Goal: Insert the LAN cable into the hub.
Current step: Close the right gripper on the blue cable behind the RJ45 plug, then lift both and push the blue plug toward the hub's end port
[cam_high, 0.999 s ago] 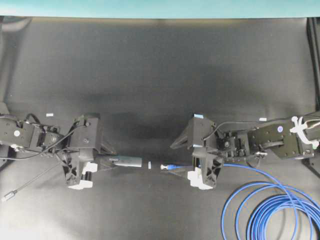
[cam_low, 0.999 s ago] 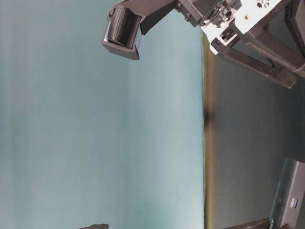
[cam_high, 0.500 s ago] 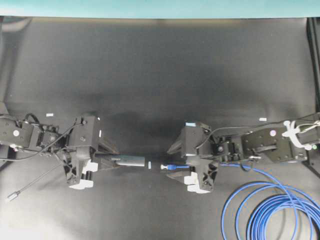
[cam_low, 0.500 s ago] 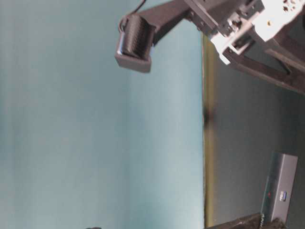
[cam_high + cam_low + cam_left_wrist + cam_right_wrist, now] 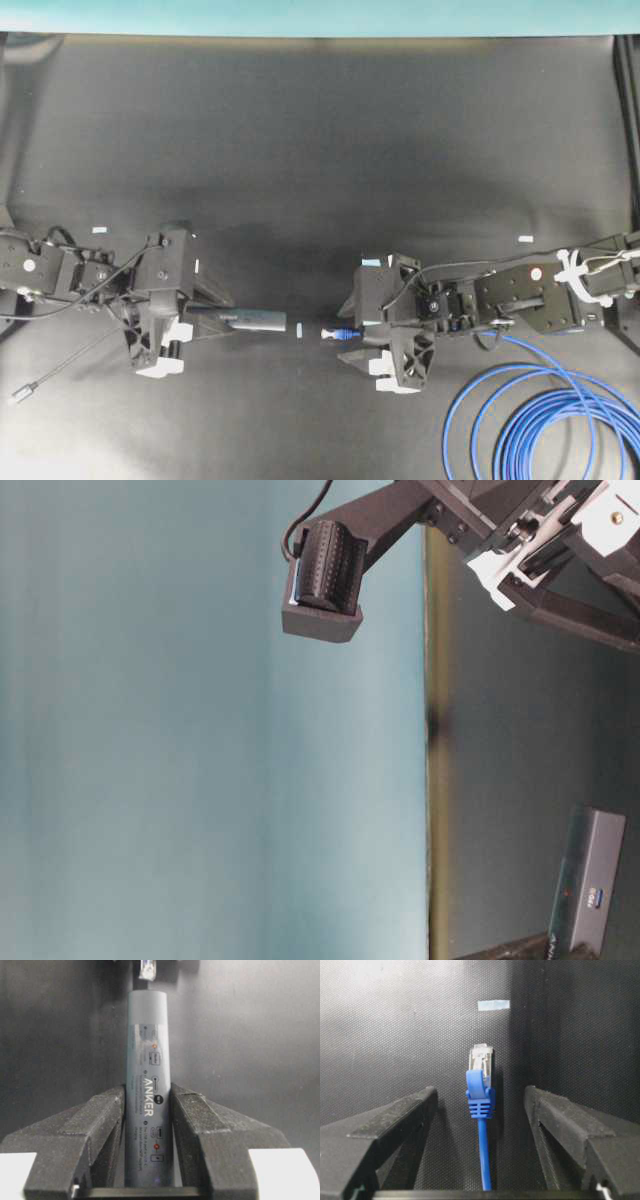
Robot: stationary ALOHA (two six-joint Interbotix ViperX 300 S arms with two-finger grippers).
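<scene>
Item one, the hub: I read "ANKER" in white along its dark-grey casing, with small port icons too fine to make out; my left gripper is clamped on its near half, far end pointing at the plug. Item two, the LAN cable: its clear plug and blue boot lie on the mat between the spread, non-touching fingers of my right gripper, coils trailing behind. Surface: black textured mat, small pale tape mark just beyond the plug, teal wall behind.
</scene>
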